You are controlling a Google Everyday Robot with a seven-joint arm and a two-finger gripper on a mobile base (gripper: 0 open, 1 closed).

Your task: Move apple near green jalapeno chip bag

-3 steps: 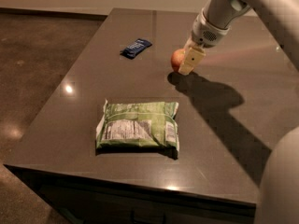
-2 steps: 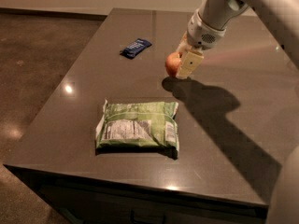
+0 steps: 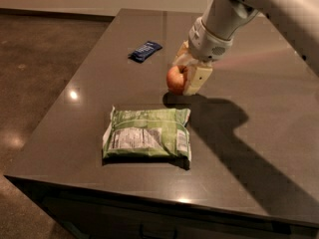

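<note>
- Since a second ago, our gripper [image 3: 186, 76] has carried the apple [image 3: 174, 79] toward the green jalapeno chip bag [image 3: 147, 133].
- Its fingers clamp the apple just beyond the bag's far right corner.
- Next, we judge: lower and release.

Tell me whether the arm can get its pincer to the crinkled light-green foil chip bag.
Probably yes. The pincer, shut on the small round red-orange apple, hangs just beyond the light-green foil chip bag, and nothing stands between them on the dark tabletop.

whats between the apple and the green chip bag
Only bare tabletop, in the camera view; the gripper holds the apple beyond the green jalapeno chip bag.
</note>
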